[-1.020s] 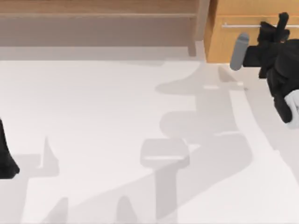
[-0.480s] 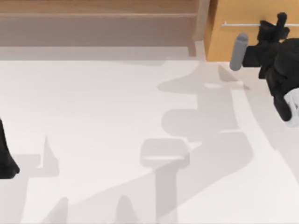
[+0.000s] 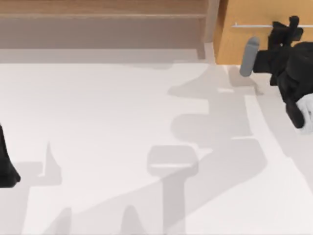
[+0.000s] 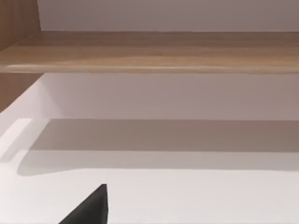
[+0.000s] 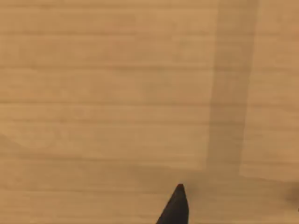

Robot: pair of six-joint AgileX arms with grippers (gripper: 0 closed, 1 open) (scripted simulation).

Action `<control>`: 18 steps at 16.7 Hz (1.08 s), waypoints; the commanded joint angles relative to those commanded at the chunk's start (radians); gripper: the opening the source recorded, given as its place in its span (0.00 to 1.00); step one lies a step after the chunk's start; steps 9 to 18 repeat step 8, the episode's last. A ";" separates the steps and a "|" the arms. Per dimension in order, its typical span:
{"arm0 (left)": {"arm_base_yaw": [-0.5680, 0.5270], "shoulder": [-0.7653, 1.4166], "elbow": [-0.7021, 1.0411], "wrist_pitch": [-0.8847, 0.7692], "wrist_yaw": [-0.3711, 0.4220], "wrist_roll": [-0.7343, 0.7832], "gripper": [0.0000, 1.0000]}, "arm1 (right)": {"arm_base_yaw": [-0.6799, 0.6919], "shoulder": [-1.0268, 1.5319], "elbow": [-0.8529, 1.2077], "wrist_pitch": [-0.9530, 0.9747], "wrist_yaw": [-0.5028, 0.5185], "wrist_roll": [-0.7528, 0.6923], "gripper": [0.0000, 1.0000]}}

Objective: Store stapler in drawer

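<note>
One white tabletop (image 3: 98,122) took up most of the scene, with one wooden shelf (image 3: 98,19) along its far edge. At the far right stood one drawer (image 3: 242,46), its front facing us and its inside hidden, so we could not tell where the stapler lay or whether it was already stored. Two arms were present. The left arm (image 3: 6,164) sat parked at the left edge. The right tool (image 3: 292,23) hung just beside the single handle (image 3: 249,25), we judged in order to work the drawer. Whether the right tool or the left tool (image 4: 96,205) was spread or pressed together, we could not tell.
</note>
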 joint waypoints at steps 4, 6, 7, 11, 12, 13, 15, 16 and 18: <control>0.000 0.000 0.000 0.000 0.000 0.000 1.00 | 0.000 0.000 0.000 0.000 0.000 0.000 1.00; 0.000 0.000 0.000 0.000 0.000 0.000 1.00 | 0.000 0.000 0.000 0.000 0.000 0.000 1.00; 0.000 0.000 0.000 0.000 0.000 0.000 1.00 | 0.000 0.000 0.000 0.000 0.000 0.000 1.00; 0.000 0.000 0.000 0.000 0.000 0.000 1.00 | 0.000 0.000 0.000 0.000 0.000 0.000 1.00; 0.000 0.000 0.000 0.000 0.000 0.000 1.00 | 0.000 0.000 0.000 0.000 0.000 0.000 1.00; 0.000 0.000 0.000 0.000 0.000 0.000 1.00 | 0.000 0.000 0.000 0.000 0.000 0.000 1.00; 0.000 0.000 0.000 0.000 0.000 0.000 1.00 | 0.000 0.000 0.000 0.000 0.000 0.000 1.00; 0.000 0.000 0.000 0.000 0.000 0.000 1.00 | 0.000 0.000 0.000 0.000 0.000 0.000 1.00; 0.000 0.000 0.000 0.000 0.000 0.000 1.00 | 0.000 0.000 0.000 0.000 0.000 0.000 1.00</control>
